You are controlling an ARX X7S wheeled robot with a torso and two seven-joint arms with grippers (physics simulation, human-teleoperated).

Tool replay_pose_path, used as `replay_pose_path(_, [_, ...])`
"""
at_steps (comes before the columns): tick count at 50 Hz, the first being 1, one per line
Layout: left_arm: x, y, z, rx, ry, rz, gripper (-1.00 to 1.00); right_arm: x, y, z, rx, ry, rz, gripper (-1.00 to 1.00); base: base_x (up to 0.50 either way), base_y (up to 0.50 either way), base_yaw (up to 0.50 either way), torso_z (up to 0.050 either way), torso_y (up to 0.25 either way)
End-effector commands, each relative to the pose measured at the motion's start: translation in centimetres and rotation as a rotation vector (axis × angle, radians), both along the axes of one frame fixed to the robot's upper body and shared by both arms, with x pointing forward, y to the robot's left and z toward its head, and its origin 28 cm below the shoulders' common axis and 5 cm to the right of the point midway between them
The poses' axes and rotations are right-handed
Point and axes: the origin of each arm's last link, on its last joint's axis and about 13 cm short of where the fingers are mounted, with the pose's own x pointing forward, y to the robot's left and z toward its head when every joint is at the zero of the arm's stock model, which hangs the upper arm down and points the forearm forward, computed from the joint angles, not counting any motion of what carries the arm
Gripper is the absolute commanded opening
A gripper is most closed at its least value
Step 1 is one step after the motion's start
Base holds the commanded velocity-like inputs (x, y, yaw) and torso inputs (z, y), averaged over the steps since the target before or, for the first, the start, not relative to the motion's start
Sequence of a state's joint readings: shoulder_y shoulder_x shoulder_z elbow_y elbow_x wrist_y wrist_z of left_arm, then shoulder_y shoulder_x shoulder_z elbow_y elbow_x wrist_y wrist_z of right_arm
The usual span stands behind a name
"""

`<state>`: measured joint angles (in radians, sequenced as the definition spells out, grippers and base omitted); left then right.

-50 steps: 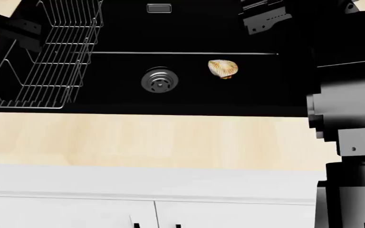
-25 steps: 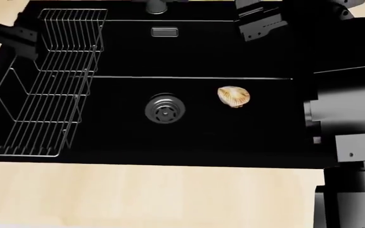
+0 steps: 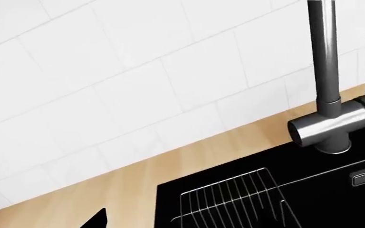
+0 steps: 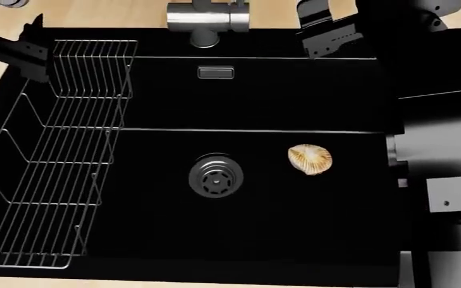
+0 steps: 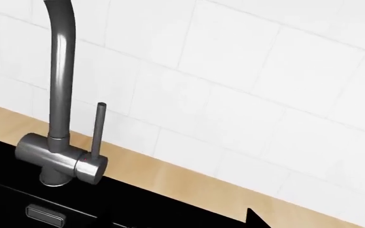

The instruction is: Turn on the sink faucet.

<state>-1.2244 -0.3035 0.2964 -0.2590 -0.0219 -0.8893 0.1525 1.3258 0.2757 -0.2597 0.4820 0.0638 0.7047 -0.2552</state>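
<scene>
While the sink faucet (image 4: 207, 18) stands at the back rim of the sink (image 4: 254, 240), its slim lever handle (image 5: 97, 130) upright beside the tall neck, I read no writing anywhere, only a tiny red mark on the body's end. Down in the black basin lie a round steel drain (image 4: 215, 176) and, just to its right, a tan scallop shell (image 4: 310, 159); the overflow plate (image 4: 215, 73) sits on the back wall. Left, a wire dish rack (image 4: 54, 150) fills the side. My left pincer (image 4: 22, 51) and right pincer (image 4: 331, 27) hover near the back corners, dark shapes; spread or pressed together, I cannot tell.
</scene>
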Motion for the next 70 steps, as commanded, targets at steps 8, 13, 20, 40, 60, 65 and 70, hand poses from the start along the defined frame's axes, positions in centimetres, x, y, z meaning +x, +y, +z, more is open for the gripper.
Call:
replay_pose_path(8, [-0.3,0.0,-0.3,-0.028,0.021,-0.025,1.00,0.0,0.0,-0.5,0.020,0.006,0.012,1.00,0.32,0.06,0.00,0.000,0.000])
replay_pose_path(13, [-0.3,-0.1,-0.4,-0.033,0.024,-0.027,1.00,-0.1,0.0,-0.6,0.033,0.004,0.011,1.00,0.32,0.06,0.00,0.000,0.000])
replay_pose_path(20, [-0.4,0.1,-0.2,-0.027,0.025,-0.029,1.00,-0.3,-0.2,-1.0,0.033,0.016,0.004,1.00,0.32,0.06,0.00,0.000,0.001])
replay_pose_path(40, [-0.4,0.2,-0.4,-0.029,0.032,-0.033,1.00,-0.5,-0.3,-1.7,0.041,0.029,-0.001,1.00,0.15,0.01,0.00,0.000,0.001])
replay_pose_path(60, [-0.5,0.0,-0.8,-0.025,0.038,-0.029,1.00,-0.7,-0.1,-2.2,0.044,0.042,0.013,1.00,0.18,0.00,0.00,0.000,0.001])
replay_pose_path(65, [-0.3,-0.4,-1.0,-0.025,0.040,-0.029,1.00,-1.0,0.3,-2.3,0.028,0.055,0.038,1.00,0.00,0.00,0.00,0.000,0.000])
replay_pose_path(70, [-0.2,-0.3,-1.2,-0.024,0.042,-0.028,1.00,-2.0,0.5,-2.1,0.019,0.052,0.060,1.00,0.00,0.00,0.00,0.000,0.000])
